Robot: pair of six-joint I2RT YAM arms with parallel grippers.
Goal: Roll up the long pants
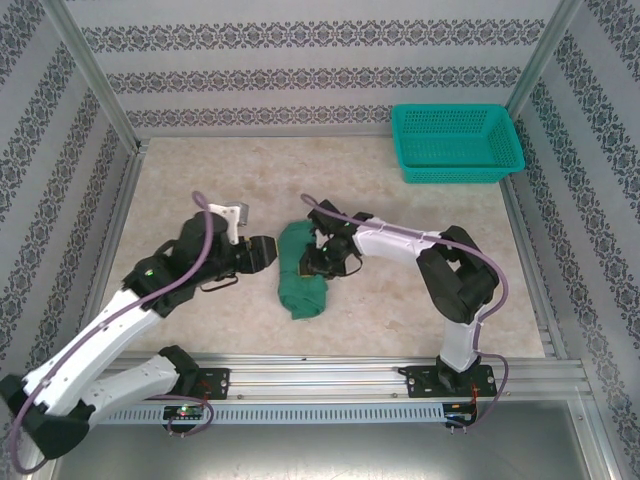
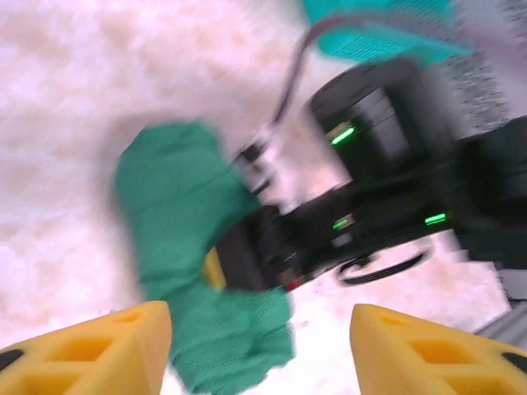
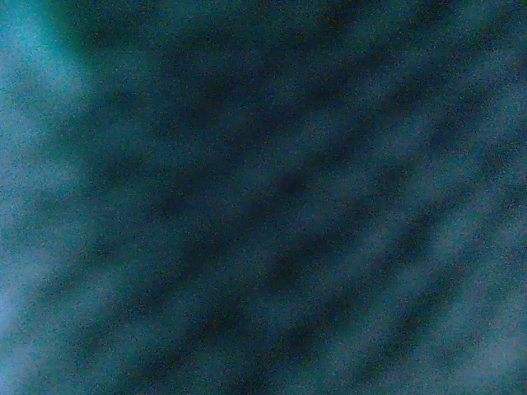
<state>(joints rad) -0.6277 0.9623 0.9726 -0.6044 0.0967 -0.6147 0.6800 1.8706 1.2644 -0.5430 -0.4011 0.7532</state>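
Near edge: a ribbed aluminium rail carries both arm bases. The table is flat, matt, with a pale marbled pattern.

Left gripper: blocky yellow plastic fingers with moulded recesses, spread wide and released. It stands just left of the long pants, whose near end lies on the table, below the fingers.

The long pants: soft green woven cloth, bunched into a short, lumpy roll at mid-table, between the two grippers.

Right gripper: black housing pressed into the roll's right side. The cloth curls around its front and hides the fingers, so I cannot tell whether they grasp it. The right wrist view gives blurred dark weave close against the lens.

Far right corner: a teal rectangular plastic mesh basket, well apart from the roll.
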